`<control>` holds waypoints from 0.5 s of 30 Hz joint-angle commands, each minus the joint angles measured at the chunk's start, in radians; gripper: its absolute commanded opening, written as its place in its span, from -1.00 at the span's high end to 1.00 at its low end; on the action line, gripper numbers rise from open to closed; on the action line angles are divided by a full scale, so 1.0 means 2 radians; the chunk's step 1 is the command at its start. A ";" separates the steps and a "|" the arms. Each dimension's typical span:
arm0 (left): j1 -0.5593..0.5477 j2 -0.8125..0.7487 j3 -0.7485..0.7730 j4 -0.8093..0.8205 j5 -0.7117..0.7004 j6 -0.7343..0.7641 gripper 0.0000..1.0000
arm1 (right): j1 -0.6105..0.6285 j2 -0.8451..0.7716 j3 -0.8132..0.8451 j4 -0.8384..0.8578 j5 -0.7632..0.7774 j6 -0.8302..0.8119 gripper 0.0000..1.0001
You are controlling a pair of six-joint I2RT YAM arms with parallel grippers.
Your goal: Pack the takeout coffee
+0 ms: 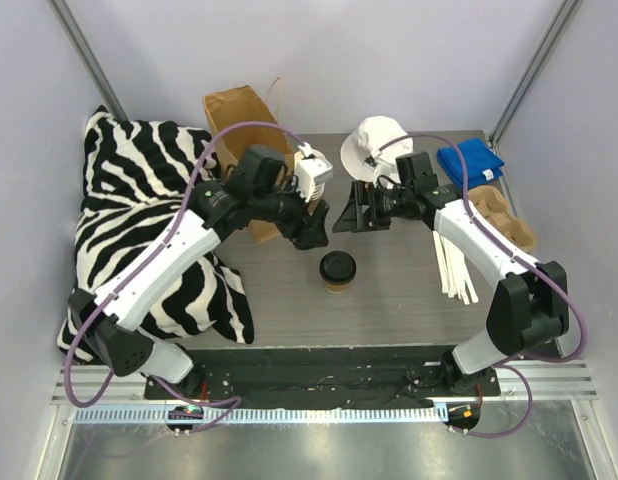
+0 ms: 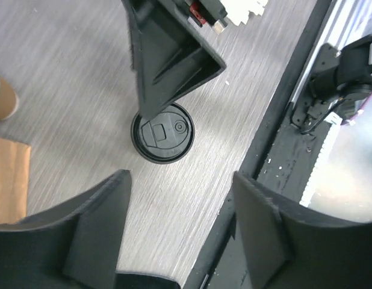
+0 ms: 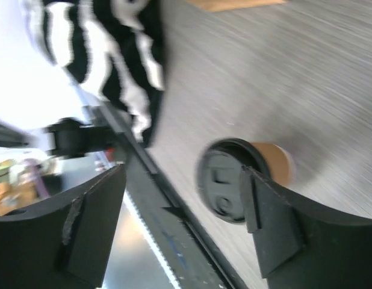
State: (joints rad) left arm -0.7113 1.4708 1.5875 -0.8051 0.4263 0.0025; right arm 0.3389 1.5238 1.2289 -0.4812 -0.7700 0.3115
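Observation:
The takeout coffee (image 1: 338, 270), a small cup with a brown band and a round black lid, stands upright in the middle of the grey table. My left gripper (image 1: 314, 238) hovers just behind and left of it, open and empty. In the left wrist view the lid (image 2: 162, 132) lies ahead of the open left gripper (image 2: 180, 205). My right gripper (image 1: 344, 218) hovers just behind the cup, open and empty. In the right wrist view the cup (image 3: 234, 180) sits beside the right finger (image 3: 276, 223) of the open gripper (image 3: 180, 205). The right gripper's finger (image 2: 168, 60) overhangs the lid.
A brown paper bag (image 1: 241, 118) lies behind the left arm. A zebra-striped cloth (image 1: 139, 200) covers the left side. A white hat (image 1: 379, 145), a blue cloth (image 1: 469, 160), a tan pulp tray (image 1: 504, 215) and white strips (image 1: 454, 265) lie at the right.

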 commanded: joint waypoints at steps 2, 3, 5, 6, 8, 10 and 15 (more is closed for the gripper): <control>0.051 -0.062 -0.005 -0.005 0.050 -0.017 -0.61 | 0.031 -0.013 0.016 -0.078 0.142 -0.080 -0.84; 0.059 -0.069 -0.011 -0.004 0.057 -0.023 -0.65 | 0.040 -0.016 0.018 -0.085 0.159 -0.088 -0.85; 0.088 -0.087 -0.018 0.000 0.074 -0.030 -0.68 | 0.076 -0.019 0.024 -0.091 0.208 -0.111 -0.96; 0.099 -0.093 -0.020 0.002 0.080 -0.040 -0.69 | 0.090 -0.020 0.027 -0.095 0.227 -0.118 -0.99; 0.131 -0.108 -0.027 0.006 0.092 -0.050 -0.70 | 0.121 -0.016 0.034 -0.101 0.274 -0.129 -1.00; 0.150 -0.122 -0.034 0.008 0.101 -0.060 -0.70 | 0.138 -0.005 0.044 -0.107 0.301 -0.141 -1.00; 0.162 -0.143 -0.051 0.002 0.100 -0.056 -0.71 | 0.195 0.014 0.055 -0.120 0.364 -0.153 -1.00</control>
State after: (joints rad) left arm -0.3904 1.2190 1.5066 -0.8089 0.5781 -0.0940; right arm 0.6758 1.5326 1.2881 -0.7010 -0.2001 0.0570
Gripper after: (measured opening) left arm 0.852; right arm 0.996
